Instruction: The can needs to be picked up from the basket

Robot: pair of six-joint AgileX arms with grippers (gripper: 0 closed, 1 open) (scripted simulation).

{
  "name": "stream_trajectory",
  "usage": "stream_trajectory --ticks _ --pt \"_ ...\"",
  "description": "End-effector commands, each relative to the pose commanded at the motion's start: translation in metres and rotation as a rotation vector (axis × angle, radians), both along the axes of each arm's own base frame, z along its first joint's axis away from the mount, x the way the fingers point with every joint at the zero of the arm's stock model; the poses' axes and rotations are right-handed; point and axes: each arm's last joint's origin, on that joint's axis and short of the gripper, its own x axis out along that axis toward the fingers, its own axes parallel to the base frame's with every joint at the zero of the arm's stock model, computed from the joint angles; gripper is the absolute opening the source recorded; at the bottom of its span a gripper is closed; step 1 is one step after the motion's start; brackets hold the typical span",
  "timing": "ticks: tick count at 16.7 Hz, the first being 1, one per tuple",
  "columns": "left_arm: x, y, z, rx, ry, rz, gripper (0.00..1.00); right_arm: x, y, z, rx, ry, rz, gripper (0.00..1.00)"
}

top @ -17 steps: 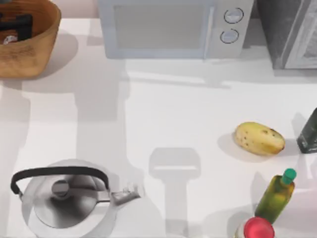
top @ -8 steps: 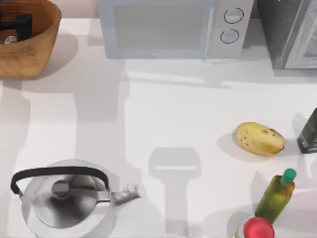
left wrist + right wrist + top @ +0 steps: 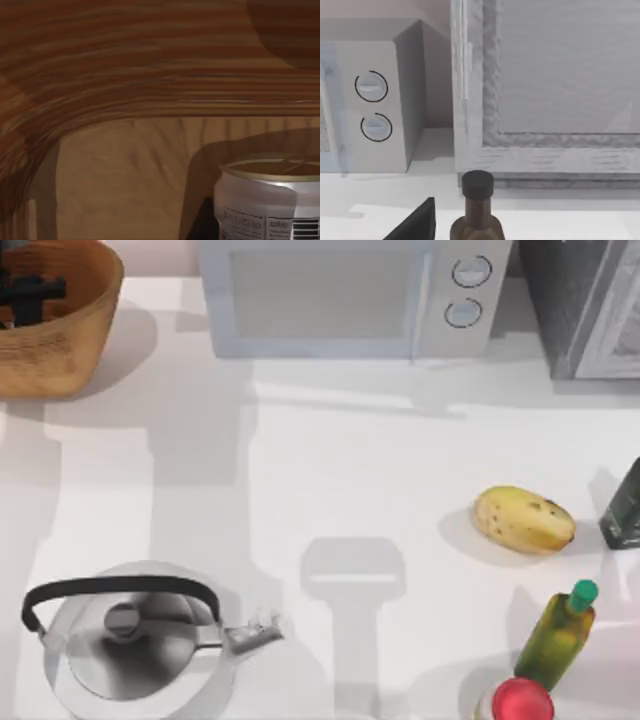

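Note:
The round wicker basket (image 3: 70, 340) stands at the table's far left corner. My left gripper (image 3: 27, 288) shows as a dark shape inside it, down between the walls. The can (image 3: 270, 200) appears close up in the left wrist view. It stands upright on the basket floor (image 3: 125, 170), with a pale rim, a tan top and a white printed side. In the top view the can is hidden under the gripper. My right arm is parked off the table's right side.
A microwave (image 3: 350, 300) stands along the back, with a grey cabinet (image 3: 590, 305) to its right. A kettle (image 3: 130, 635) sits front left. At the right are a potato (image 3: 523, 519), a dark bottle (image 3: 477, 210), a yellow-green bottle (image 3: 558, 635) and a red-capped bottle (image 3: 520, 702).
The left gripper has shifted slightly left and sunk lower inside the basket. The can, visible beside it earlier in the top view, is now covered.

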Motion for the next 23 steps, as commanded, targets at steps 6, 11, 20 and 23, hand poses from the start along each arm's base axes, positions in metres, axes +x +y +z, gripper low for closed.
stream_trajectory --ticks 6,11,20,23 --pt "0.0 0.0 0.0 0.0 0.0 0.0 0.0 0.0 0.0 0.0 0.0 0.0 0.0 1.0" --pt "0.0 0.0 0.0 0.0 0.0 0.0 0.0 0.0 0.0 0.0 0.0 0.0 0.0 1.0" --pt "-0.011 -0.037 0.094 -0.045 -0.162 -0.056 0.0 0.0 0.0 0.0 0.0 0.0 0.0 1.0" --pt "-0.041 -0.063 0.159 -0.076 -0.277 -0.099 0.0 0.0 0.0 0.0 0.0 0.0 0.0 1.0"
